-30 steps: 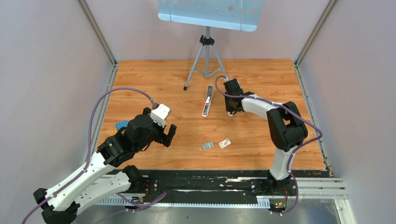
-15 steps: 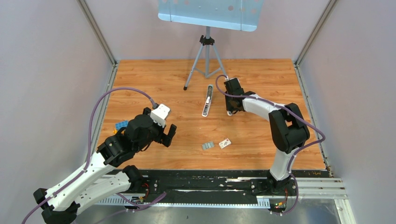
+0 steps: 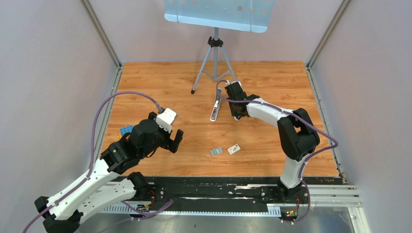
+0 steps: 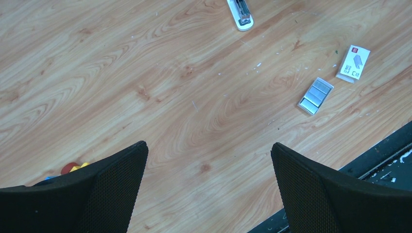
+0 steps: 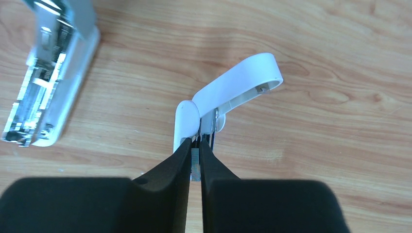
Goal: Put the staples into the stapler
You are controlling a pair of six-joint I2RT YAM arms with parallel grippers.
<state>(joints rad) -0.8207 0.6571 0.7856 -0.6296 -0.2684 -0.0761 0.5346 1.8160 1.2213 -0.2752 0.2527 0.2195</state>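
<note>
Only the right wrist view shows a thin metal strip (image 5: 195, 164) pinched between the right jaws.

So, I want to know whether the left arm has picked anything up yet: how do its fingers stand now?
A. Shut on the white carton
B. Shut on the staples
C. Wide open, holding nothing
C: the left gripper has its fingers spread wide over bare wood, while the staples and the white carton lie on the table beyond them.
</note>
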